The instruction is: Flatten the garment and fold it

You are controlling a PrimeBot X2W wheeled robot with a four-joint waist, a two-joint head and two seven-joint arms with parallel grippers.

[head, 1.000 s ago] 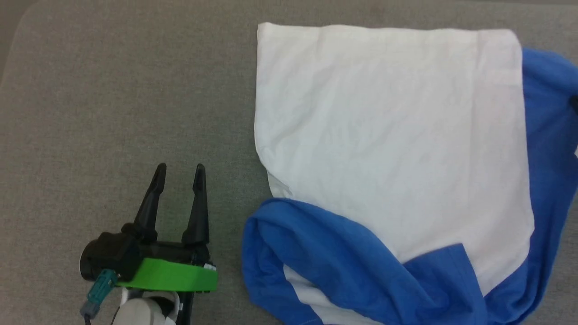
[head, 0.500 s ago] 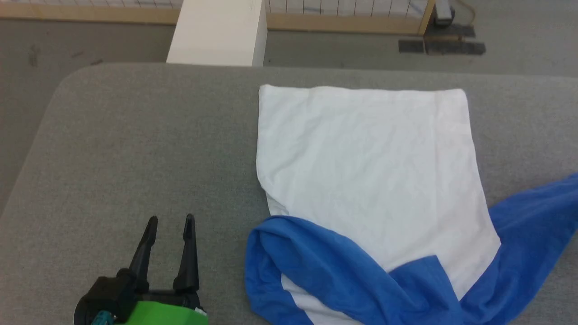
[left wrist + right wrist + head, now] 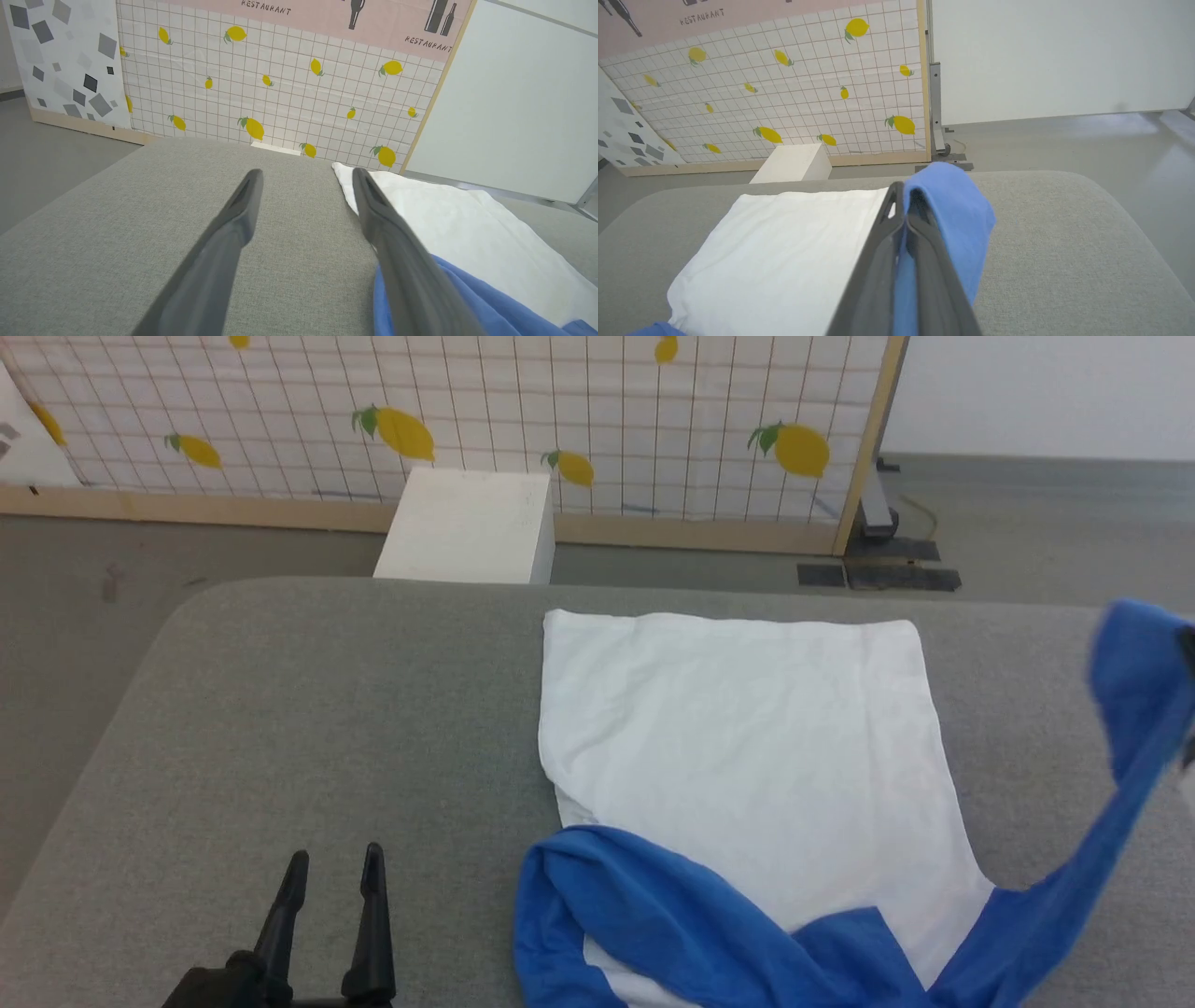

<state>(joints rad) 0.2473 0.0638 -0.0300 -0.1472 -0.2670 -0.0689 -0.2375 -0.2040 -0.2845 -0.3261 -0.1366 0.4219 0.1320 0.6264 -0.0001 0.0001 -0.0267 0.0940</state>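
Observation:
The garment (image 3: 747, 756) lies on the grey table with its white body spread flat. One blue sleeve (image 3: 653, 924) is bunched over its near edge. The other blue sleeve (image 3: 1130, 691) rises off the table at the right. In the right wrist view my right gripper (image 3: 903, 196) is shut on that sleeve (image 3: 957, 219), which drapes over the fingertips to the right of the white body (image 3: 784, 252). My left gripper (image 3: 331, 868) stands open over bare table left of the garment, nothing between its fingers (image 3: 233, 224). The garment's edge (image 3: 444, 224) lies just right of it.
The padded grey table (image 3: 280, 709) has a rounded far left corner. Behind it on the floor stands a rigid white box (image 3: 467, 527) against a lemon-patterned grid screen (image 3: 560, 411). Grey floor runs to the left and back right.
The head camera has tilted up, so the whole picture slid down. The right blue sleeve, which lay on the table, has been lifted off it at the right. The left gripper stays open.

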